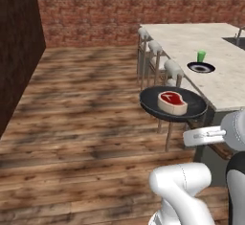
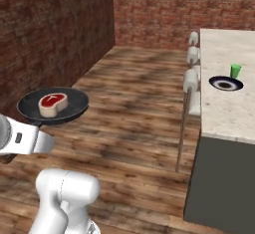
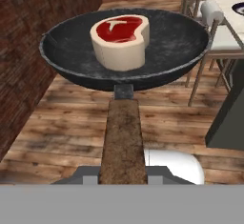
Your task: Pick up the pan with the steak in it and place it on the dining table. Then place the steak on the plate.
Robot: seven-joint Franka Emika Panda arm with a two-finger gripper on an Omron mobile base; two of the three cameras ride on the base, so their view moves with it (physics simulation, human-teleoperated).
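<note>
My gripper is shut on the long brown wooden handle of the black pan, which hangs level above the wooden floor. The raw steak, red on top with a pale rim, lies in the pan's middle. From the left base view the pan with the steak sits just short of the dining table, my gripper in front of it, to the right. The navy-rimmed plate rests on the table near its long edge. In the right base view the pan, steak and gripper are far left of the table and plate.
A green cup stands just behind the plate. Three white-backed stools line the table's near long side, between the pan and the tabletop. Brick walls close the room behind and to the left; open wooden floor lies left of the stools.
</note>
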